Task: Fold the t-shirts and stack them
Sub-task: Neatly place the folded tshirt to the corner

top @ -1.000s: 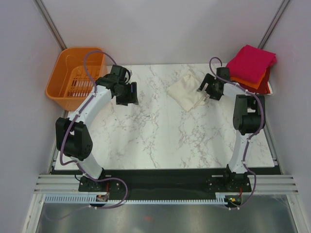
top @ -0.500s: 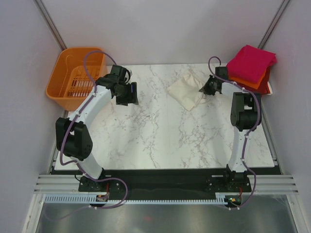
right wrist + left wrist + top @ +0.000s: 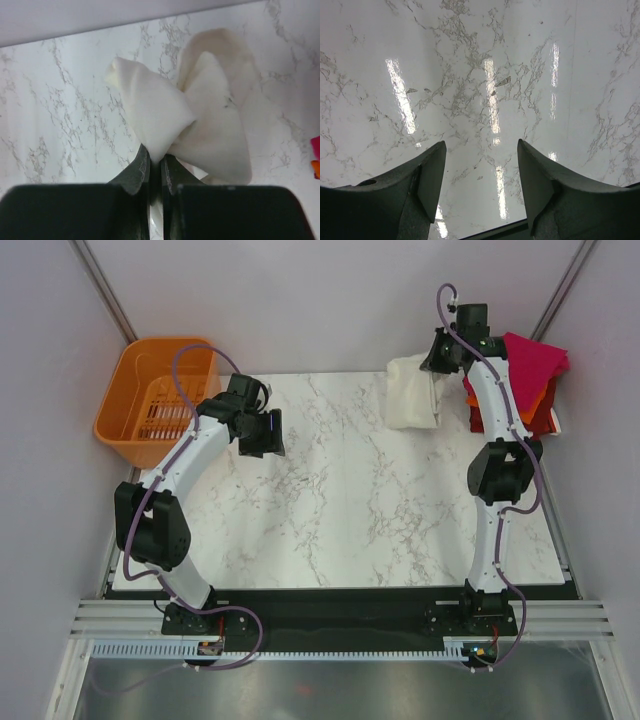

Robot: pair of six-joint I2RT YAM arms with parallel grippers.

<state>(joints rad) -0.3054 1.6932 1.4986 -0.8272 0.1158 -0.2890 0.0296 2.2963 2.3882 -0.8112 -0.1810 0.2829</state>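
**Hidden or unclear areas**
- In the top view, the right arm [image 3: 495, 410] crosses the left side of the folded stack at the upper right. Of that stack, the pink shirt [image 3: 530, 365] on top shows most. The orange shirt [image 3: 541, 400] and the dark red shirt [image 3: 548, 420] show only as edge strips below it.
- In the right wrist view the stack is cut off at the right edge. Only a sliver of pink and a sliver of orange remain.
- The top view does not show the jaws of the right gripper [image 3: 441, 357]. Read them from the wrist view.
- The cream shirt [image 3: 411, 392] is bunched, so its collar and sleeves cannot be told apart. Whether its lower end touches the counter [image 3: 340, 510] cannot be told.
- The left wrist view shows only marble and the two fingers.

**Right gripper**
- The right gripper [image 3: 155, 161] is nearly closed, with only a narrow slit between the jaws.
- It pinches a fold of the cream shirt [image 3: 200, 120]. The cloth fans out beyond the fingertips in two lobes.
- In the top view the shirt sits at the far edge of the counter, right of centre, just left of the stack.

**Left gripper**
- The left gripper [image 3: 481, 150] stands with its jaws well apart and nothing between them.
- It hangs over bare marble in the upper left of the top view [image 3: 262, 435], near the orange basket [image 3: 125, 405] and well apart from every shirt.
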